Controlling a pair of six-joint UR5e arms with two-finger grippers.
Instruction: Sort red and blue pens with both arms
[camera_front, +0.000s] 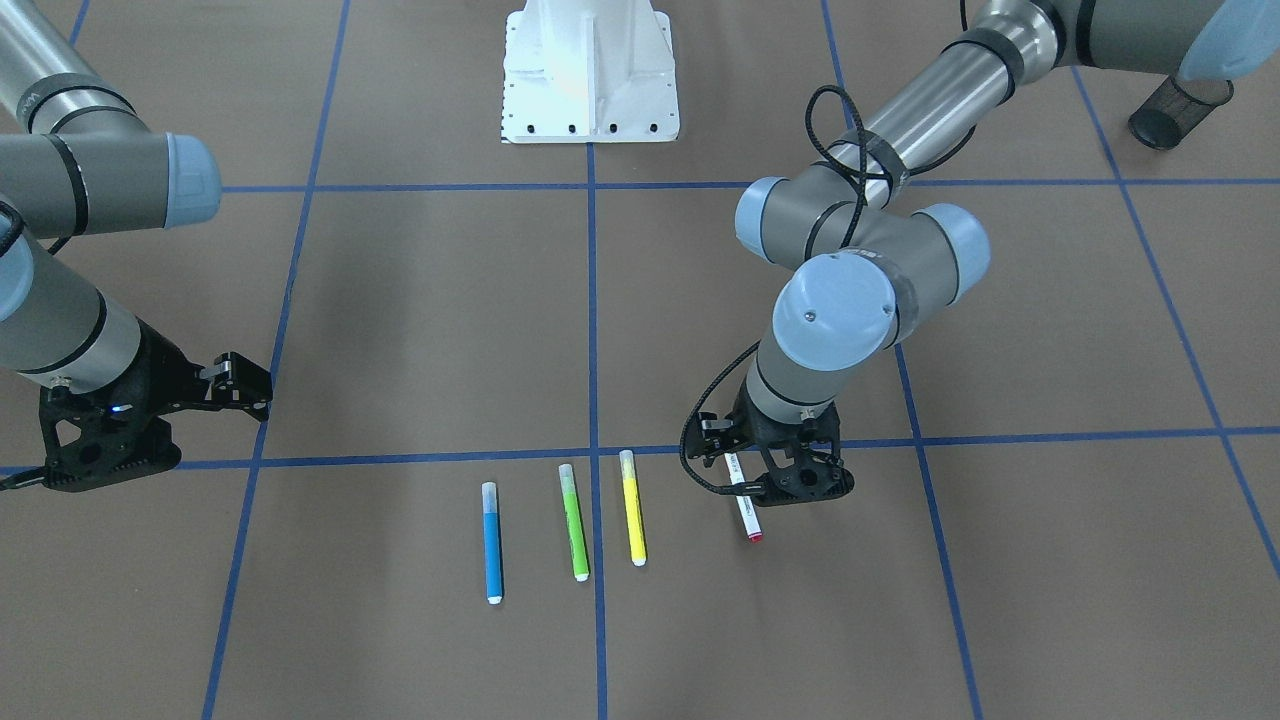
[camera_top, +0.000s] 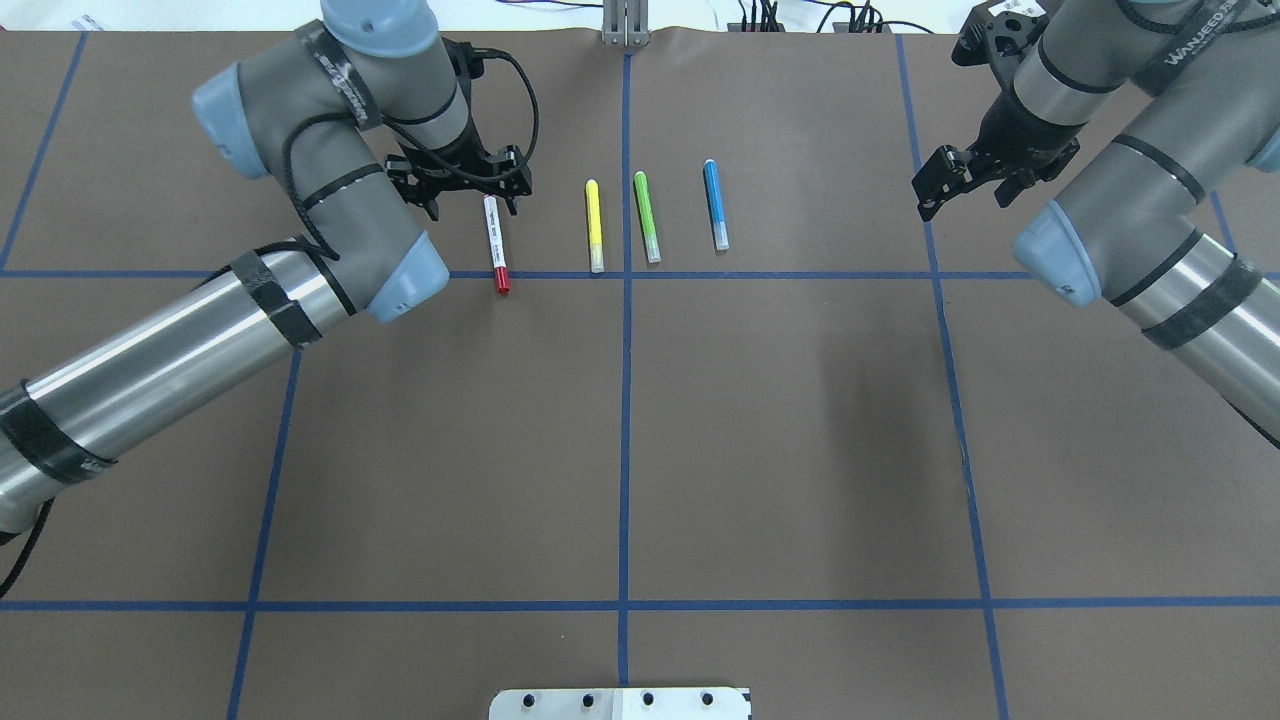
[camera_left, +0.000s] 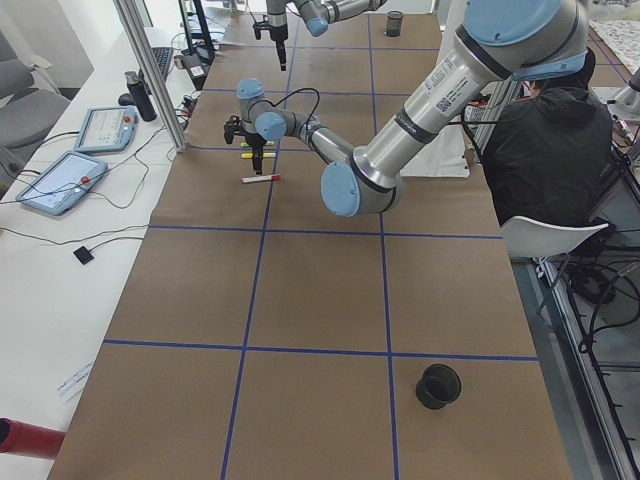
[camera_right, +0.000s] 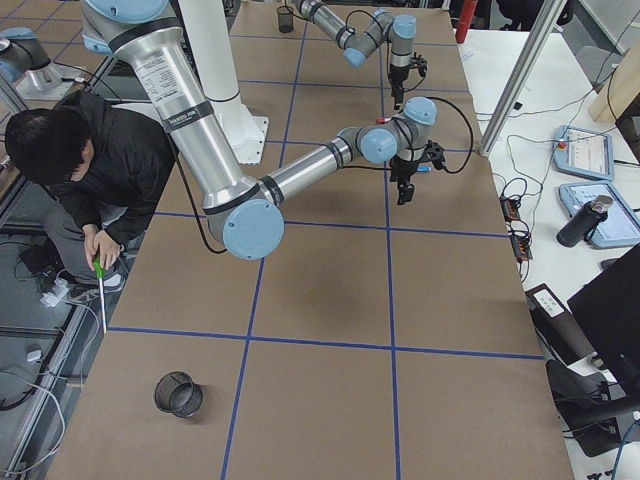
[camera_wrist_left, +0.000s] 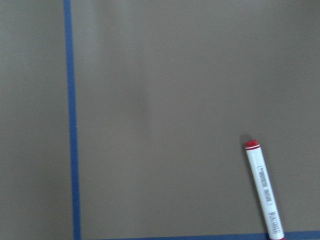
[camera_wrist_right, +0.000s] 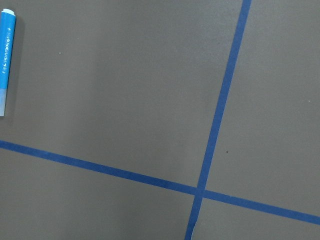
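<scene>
Red pen (camera_top: 495, 243) flat on the brown table (camera_top: 640, 450), leftmost in a far row of 4, red cap at the near end and across a blue tape line (camera_top: 800, 274). To its right, in order and each apart from the next: yellow marker (camera_top: 594, 226), green marker (camera_top: 646, 216), then blue pen (camera_top: 715, 203) as rightmost, clear cap at the near end, just short of the same line. All 4 roughly parallel, running near to far.

Left gripper (camera_front: 805, 480) low over the table by the far end of the red pen, grasping nothing, the pen lying free in the left wrist view. That claw is released. Right gripper (camera_front: 100, 455) well to the right of the blue pen, past another tape line, also empty; again released.

Farther out: 1 black mesh cup (camera_left: 438, 386) toward the table's left end, a second mesh cup (camera_right: 178, 393) toward the right end, and a seated person in a dark jacket (camera_left: 545, 130) on the robot's side, near the white base (camera_front: 590, 70)
</scene>
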